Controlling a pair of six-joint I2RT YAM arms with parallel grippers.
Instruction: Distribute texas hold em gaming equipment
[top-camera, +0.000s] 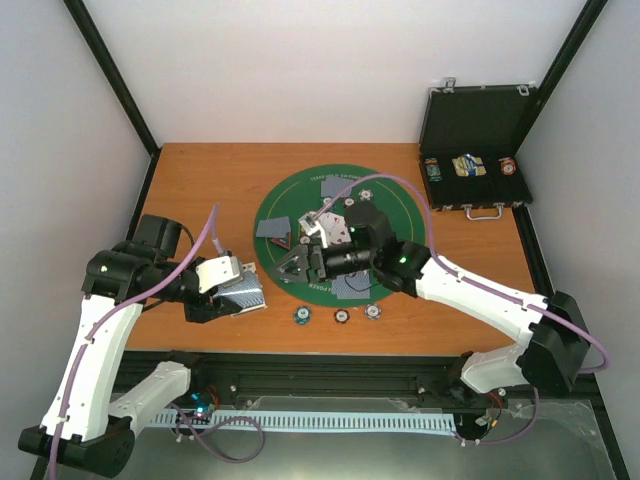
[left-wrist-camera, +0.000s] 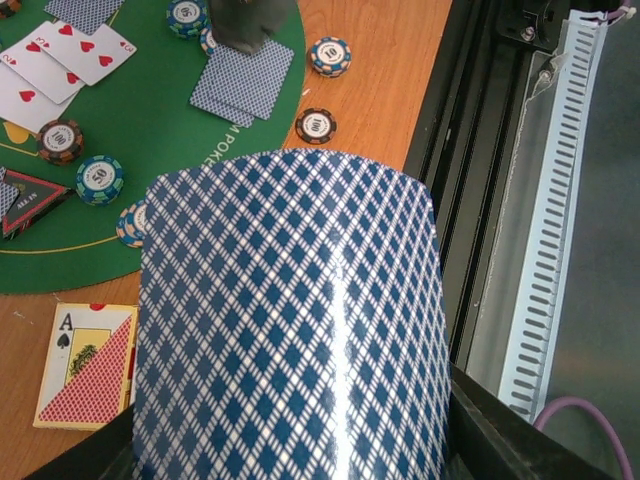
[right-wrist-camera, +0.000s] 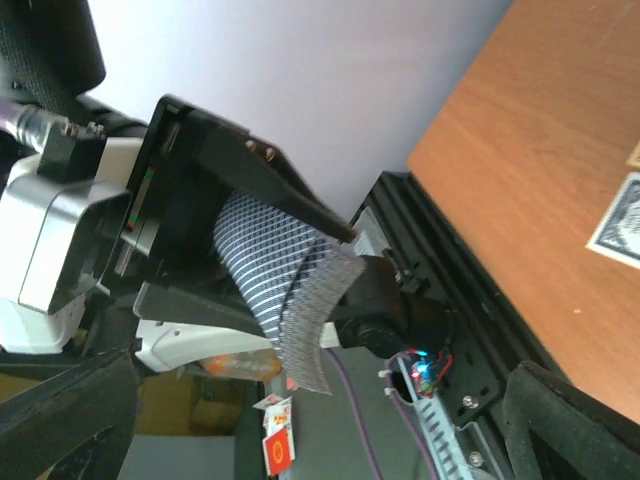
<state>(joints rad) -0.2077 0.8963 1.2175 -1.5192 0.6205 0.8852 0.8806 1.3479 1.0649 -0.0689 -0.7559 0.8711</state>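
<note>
Card deal under way: we see the left gripper (top-camera: 232, 293) clenched on a bowed deck of blue-and-white diamond-backed playing cards (left-wrist-camera: 290, 320), held above the wooden table (top-camera: 200, 180) just off the near left edge of the round green felt poker mat (top-camera: 390, 200). The right gripper (top-camera: 292, 265) hovers over the mat's near left part, its 2 fingers spread wide and grasping nothing.

On the mat lie face-up heart cards (left-wrist-camera: 60, 60), a face-down pair of cards (left-wrist-camera: 243, 82) and a black-and-red triangle marker (left-wrist-camera: 30, 198). 3 striped round poker chips (top-camera: 342, 315) sit in a row on bare wood just off the mat's near edge, and more chips rest on the felt.

Beyond the mat's far right side, a black hard case with metal latches (top-camera: 475, 120) stands open with its lid upright. Its tray holds 3 small items in separate compartments: a green one nearest the mat, a yellowish one in the middle, a red-and-white one farthest away. We cannot tell what each is.
</note>
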